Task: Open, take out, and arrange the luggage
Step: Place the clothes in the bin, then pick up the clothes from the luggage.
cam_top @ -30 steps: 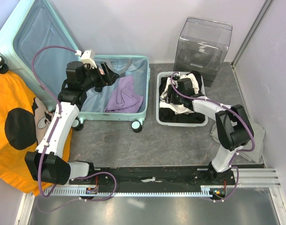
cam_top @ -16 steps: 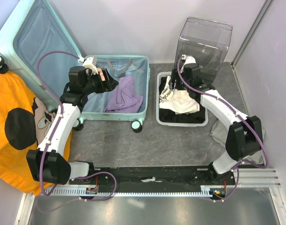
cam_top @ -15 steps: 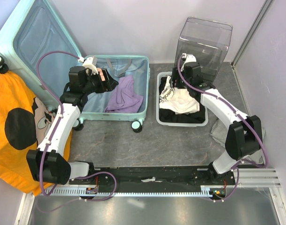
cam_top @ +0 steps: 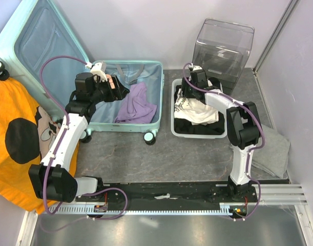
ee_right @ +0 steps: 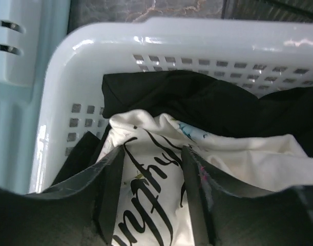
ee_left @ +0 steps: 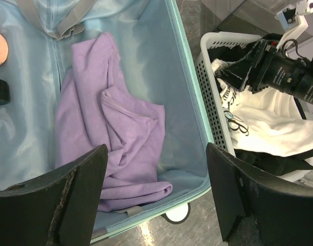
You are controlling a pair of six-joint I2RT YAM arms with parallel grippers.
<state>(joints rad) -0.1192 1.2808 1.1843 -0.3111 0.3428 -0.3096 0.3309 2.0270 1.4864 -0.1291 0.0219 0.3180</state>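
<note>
Luggage (cam_top: 130,126) lies open, mint-shelled, purple garment (cam_top: 137,105) inside.

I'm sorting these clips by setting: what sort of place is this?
Probably a robot lab bench staged for an unpacking chore, not a home: two robot arms on a rail, bare white walls, an open suitcase beside a laundry basket.

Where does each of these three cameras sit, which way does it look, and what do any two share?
Top external: above and behind the arms, looking down; both whole arms show, with the open mint hard-shell suitcase and white plastic mesh basket.
Left wrist: on the left arm, looking into the suitcase at a purple garment; open left gripper frames it.
Right wrist: on the right arm, close over the basket's white script-printed shirt; right gripper straddles it.
Shared: top and left wrist both show suitcase, basket, right gripper.
</note>
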